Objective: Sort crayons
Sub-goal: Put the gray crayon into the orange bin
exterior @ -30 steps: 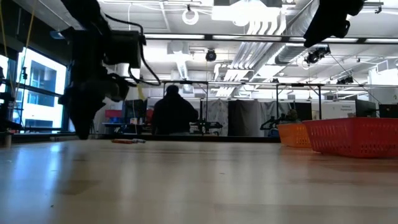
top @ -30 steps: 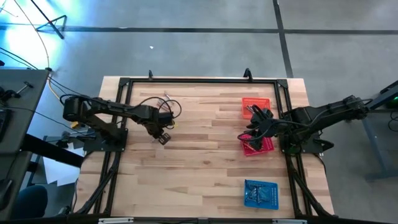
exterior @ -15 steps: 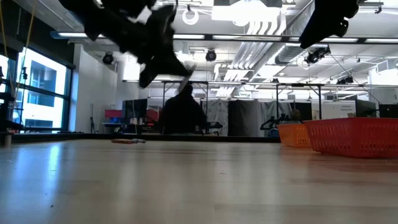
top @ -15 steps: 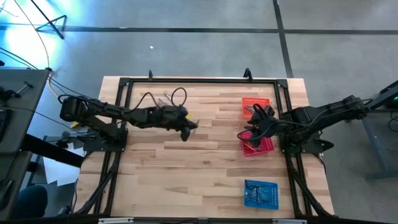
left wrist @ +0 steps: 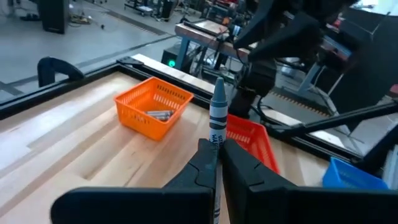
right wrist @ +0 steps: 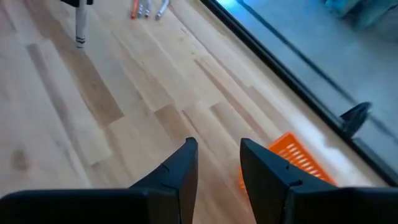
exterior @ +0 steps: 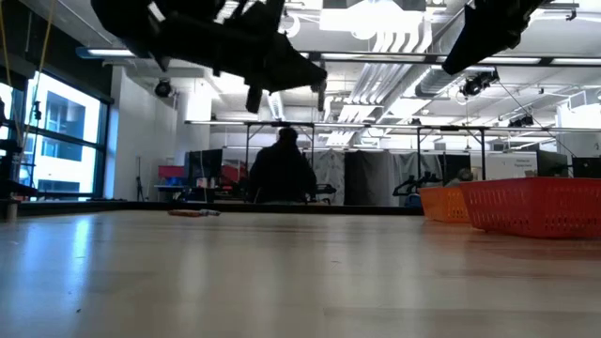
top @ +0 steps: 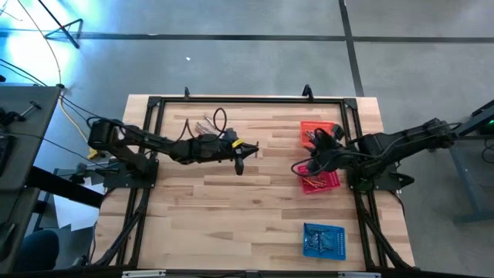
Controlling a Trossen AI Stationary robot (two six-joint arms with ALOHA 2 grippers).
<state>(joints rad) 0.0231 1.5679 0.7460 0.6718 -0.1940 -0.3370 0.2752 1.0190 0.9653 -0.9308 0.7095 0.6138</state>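
My left gripper (top: 240, 157) hovers over the table's middle, pointing level toward the right edge, shut on a grey crayon (left wrist: 217, 109). The same grey crayon (right wrist: 81, 26) shows in the right wrist view. A few loose crayons (top: 202, 124) lie flat on the table at the far left. More grey crayons (left wrist: 158, 114) lie inside the orange basket (top: 318, 130). My right gripper (right wrist: 218, 157) is open, with nothing between its fingers, and hangs above the red basket (top: 323, 180). My left gripper pinches the grey crayon's middle (left wrist: 215, 140) between its two fingers (left wrist: 244, 167). The fingers come level from the table's left and lie across the crayon. The crayon stands about upright, pointed tip (left wrist: 219, 82) up, lifted clear of the table.
A blue basket (top: 324, 239) stands at the near right. A black frame (top: 154, 104) runs along the table's edges. A person (exterior: 282, 174) sits in the room beyond the far edge. Bare wood lies between the left gripper and the baskets.
My left gripper has risen from the tabletop at the left and gone toward the table's right edge. It has tipped from pointing down to about level, staying shut, with the grey crayon lifted clear of the table.
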